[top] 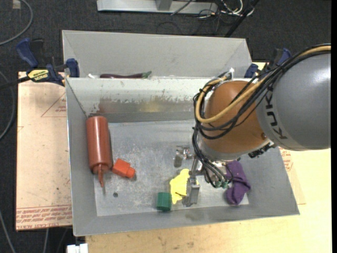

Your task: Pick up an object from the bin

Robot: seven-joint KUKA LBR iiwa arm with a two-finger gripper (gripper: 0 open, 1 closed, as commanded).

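Observation:
My gripper point(188, 174) is low in the bin's front middle, under the orange wrist cover. It is open: one grey finger point(182, 154) stands toward the back and the other finger point(193, 192) toward the front. A crumpled yellow thing point(179, 185) lies on the floor just left of the front finger, its upper tip reaching into the gap between the fingers. I cannot tell whether the finger touches it. A small green block point(163, 201) sits at the front, left of the yellow thing. A purple floppy thing point(236, 185) lies to the gripper's right.
A tall red-brown bottle point(99, 144) lies along the left wall, nozzle toward the front. An orange block point(124, 169) sits beside its nozzle. The arm and its cables cover the bin's right back part.

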